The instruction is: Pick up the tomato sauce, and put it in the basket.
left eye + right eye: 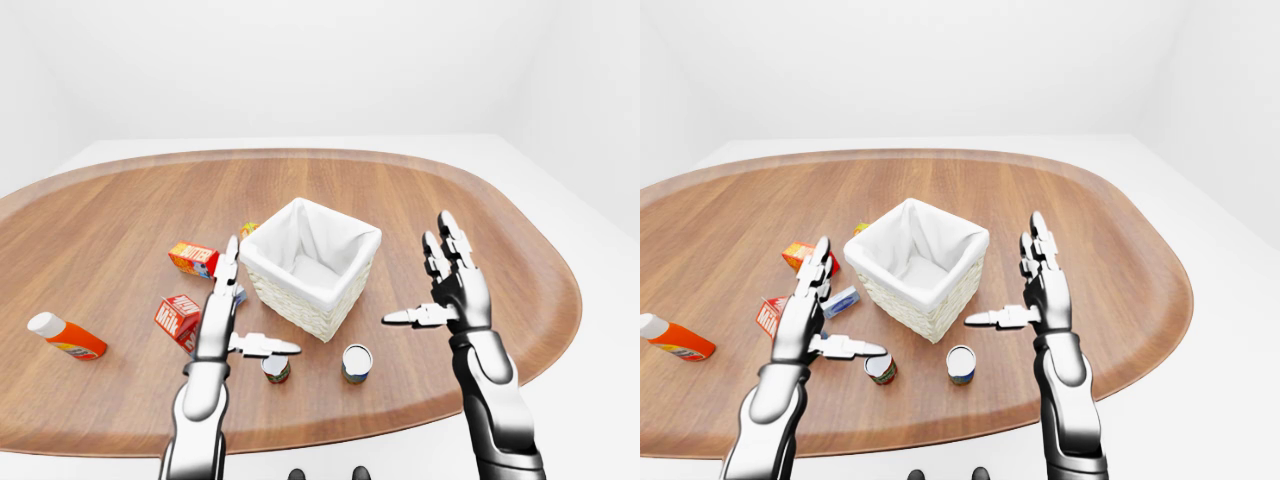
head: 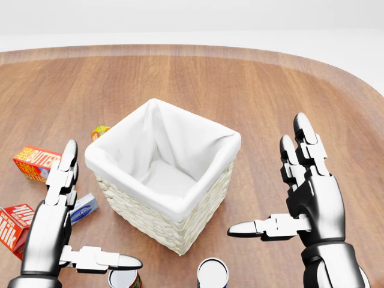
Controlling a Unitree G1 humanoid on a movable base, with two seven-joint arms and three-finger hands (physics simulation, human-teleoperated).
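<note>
Centrally, a square woven basket (image 2: pixel 180 231) holds smooth white lining.

A brown oval wooden table (image 1: pixel 480 200) is carrying everything. Toward the left-eye view's left edge, an orange plastic bottle with a white cap (image 1: pixel 68 337) is lying on its side. An orange butter box (image 1: pixel 193 258) and a red milk carton (image 1: pixel 177 317) are sitting near each other, and a small blue-labelled tin can (image 1: pixel 356 363) is standing upright.

The left hand (image 2: pixel 57 225) and right hand (image 2: pixel 309 198) are white with black joints, five segmented, round-tipped fingers each, on white and black forearms.
</note>
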